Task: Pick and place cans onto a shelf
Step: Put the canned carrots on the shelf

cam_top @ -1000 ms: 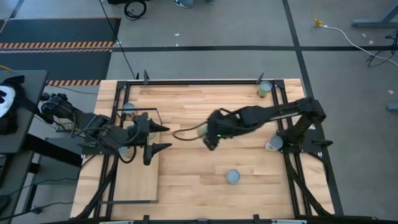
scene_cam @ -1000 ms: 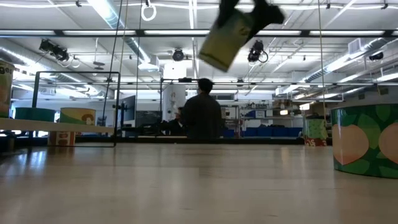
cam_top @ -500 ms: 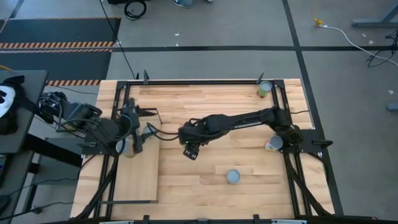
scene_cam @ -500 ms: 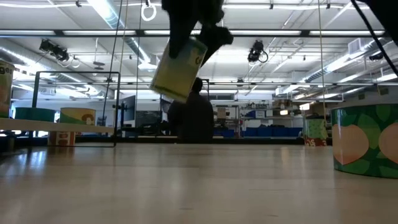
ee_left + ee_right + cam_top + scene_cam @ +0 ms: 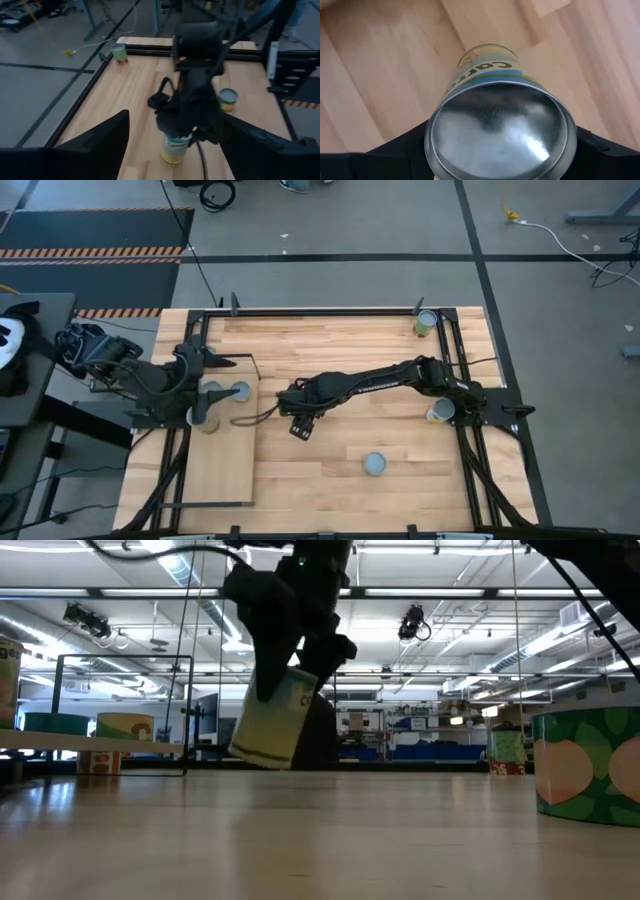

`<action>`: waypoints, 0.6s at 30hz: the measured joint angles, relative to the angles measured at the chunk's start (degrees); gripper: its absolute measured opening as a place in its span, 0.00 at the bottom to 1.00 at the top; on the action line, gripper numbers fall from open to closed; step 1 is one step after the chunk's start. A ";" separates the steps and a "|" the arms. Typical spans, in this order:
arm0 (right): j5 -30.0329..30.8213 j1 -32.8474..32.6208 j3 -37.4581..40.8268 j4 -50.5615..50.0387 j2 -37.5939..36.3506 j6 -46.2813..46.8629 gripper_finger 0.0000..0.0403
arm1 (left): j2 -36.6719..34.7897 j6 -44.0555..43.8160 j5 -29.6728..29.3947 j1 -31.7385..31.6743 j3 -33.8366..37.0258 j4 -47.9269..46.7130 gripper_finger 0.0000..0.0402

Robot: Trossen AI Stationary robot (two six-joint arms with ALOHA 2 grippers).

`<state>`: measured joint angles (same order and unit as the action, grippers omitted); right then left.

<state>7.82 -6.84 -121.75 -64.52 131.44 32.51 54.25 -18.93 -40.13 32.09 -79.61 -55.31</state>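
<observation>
My right gripper (image 5: 296, 402) reaches over the table's middle, shut on a yellow-green can (image 5: 272, 727) with a silvery top (image 5: 497, 132). The can is tilted above the tabletop, a little right of the shelf (image 5: 222, 470), a light board with a thin black frame. Three cans (image 5: 240, 391) stand on their bases at the shelf's far end. My left gripper (image 5: 218, 380) is open above those cans, and its wide-set fingers (image 5: 102, 145) frame the held can (image 5: 174, 150). My right gripper pinches the can's side wall just below its silvery top (image 5: 470, 85), one finger (image 5: 395, 155) on each side. The fingers come from above, slanting down toward the table's left. The can hangs tilted below them, its lower end (image 5: 258, 755) clear of the tabletop.
Loose cans stand at the far right corner (image 5: 427, 323), by the right arm's base (image 5: 440, 412) and near the front middle (image 5: 375, 464). A green can (image 5: 590, 765) looms at the low view's right. A person stands in the room behind the table.
My right gripper has carried the can toward the table's left edge and down, from high over the middle to just above the tabletop beside the shelf; the can stays tilted. My left gripper has drawn back toward the table's left edge, still open.
</observation>
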 joint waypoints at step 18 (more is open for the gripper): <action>-4.42 -1.26 0.13 -1.74 0.52 -5.26 0.93 | -0.36 0.10 0.78 3.22 0.02 1.57 0.73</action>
<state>3.40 -8.10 -121.63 -66.26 131.97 27.24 53.89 -18.83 -39.35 35.32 -79.59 -53.74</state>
